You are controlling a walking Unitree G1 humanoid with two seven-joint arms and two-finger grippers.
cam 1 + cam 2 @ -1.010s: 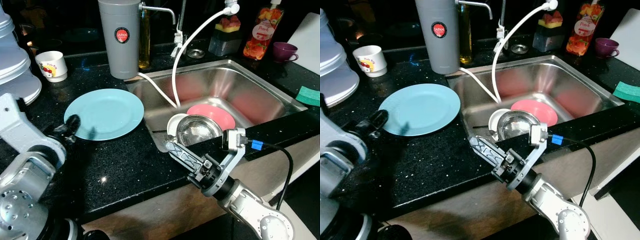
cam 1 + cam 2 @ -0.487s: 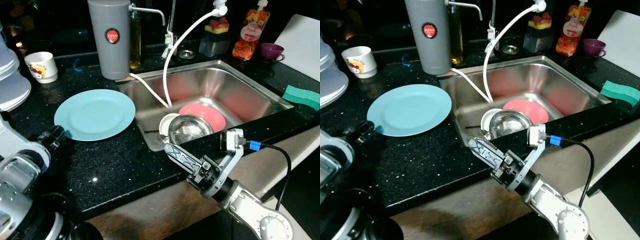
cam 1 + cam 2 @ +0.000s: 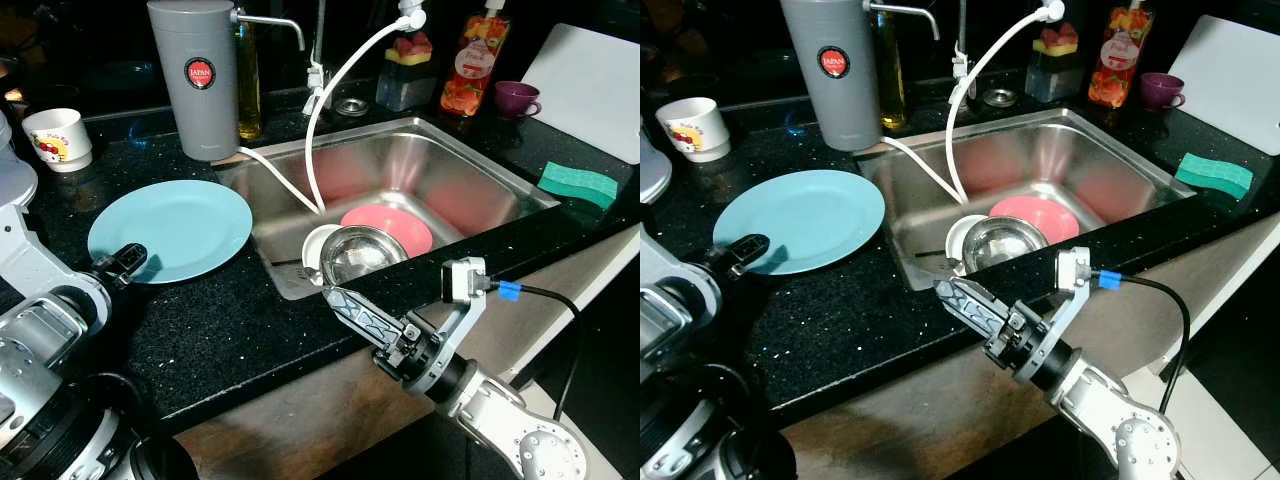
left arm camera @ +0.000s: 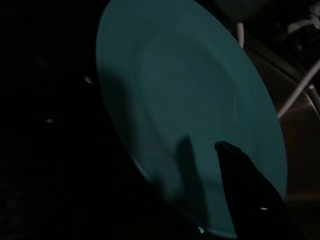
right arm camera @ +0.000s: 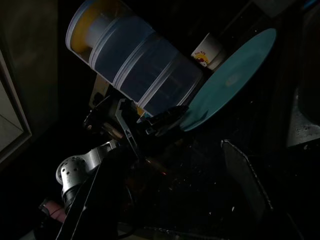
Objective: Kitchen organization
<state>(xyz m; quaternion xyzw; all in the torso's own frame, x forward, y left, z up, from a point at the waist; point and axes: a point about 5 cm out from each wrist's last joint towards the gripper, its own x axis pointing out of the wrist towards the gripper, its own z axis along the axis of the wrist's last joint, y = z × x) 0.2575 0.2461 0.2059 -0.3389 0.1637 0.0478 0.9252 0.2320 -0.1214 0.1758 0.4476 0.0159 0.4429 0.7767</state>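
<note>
Black speckled stone forms the desk [image 3: 240,330], and on it, left of the stainless steel sink [image 3: 470,170], lies a round pale-blue plate [image 3: 170,228]. The left tool [image 3: 122,263] hovers at the plate's near rim, one dark finger just over the edge in the left wrist view; whether its fingers are spread or closed I cannot tell. The right tool [image 3: 362,313] hangs over the desk's front edge, just before the sink, one ribbed finger reaching toward the basin; it holds nothing, and whether it stands open cannot be told.

Inside the sink sit a shiny steel bowl [image 3: 358,254], a small white dish [image 3: 316,243] beside it and a round pink plate [image 3: 395,227] behind, with a white hose [image 3: 330,110] curving down to them. A grey cylindrical water filter [image 3: 200,75] and a white printed mug [image 3: 58,138] stand behind the blue plate.

The likely risk is the flat plate: a finger may fail to get under its rim and push it across the smooth stone toward the sink's edge. The right arm could also snag the hose or knock the bowl.
</note>
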